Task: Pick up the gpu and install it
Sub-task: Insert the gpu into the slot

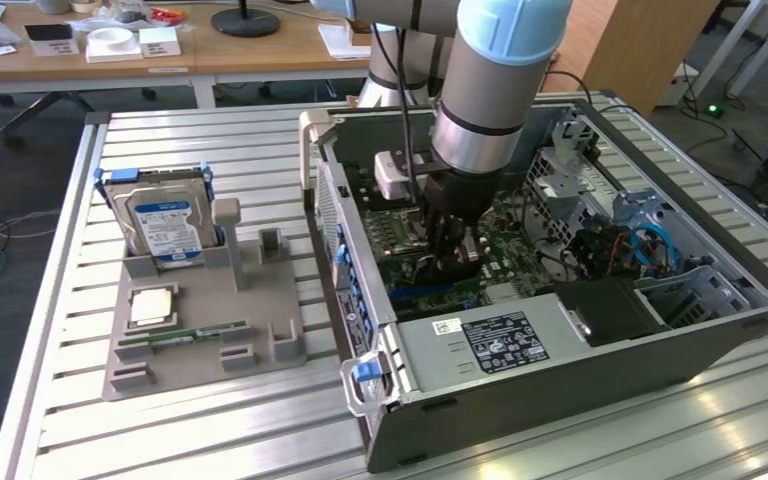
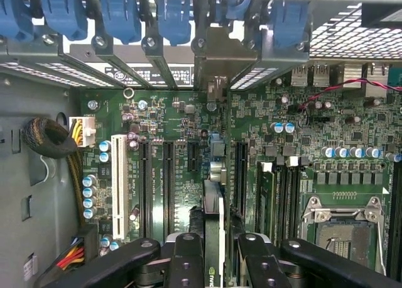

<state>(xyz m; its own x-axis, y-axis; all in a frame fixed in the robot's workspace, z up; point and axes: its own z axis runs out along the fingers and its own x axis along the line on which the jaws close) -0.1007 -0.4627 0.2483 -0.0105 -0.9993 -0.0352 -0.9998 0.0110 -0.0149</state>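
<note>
Tool (image 2: 220,256) clamps gpu (image 2: 213,203) inside open case (image 1: 558,385), over motherboard (image 2: 179,121).

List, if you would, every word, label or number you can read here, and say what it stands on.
No text reads clearly.
Black label on the power supply: white print, too small.
Blue label on the hard drive: too small.
White lettering on the motherboard: blurred.
Rear-wall sticker: too small.
Edge of the gpu: nothing legible.
</note>
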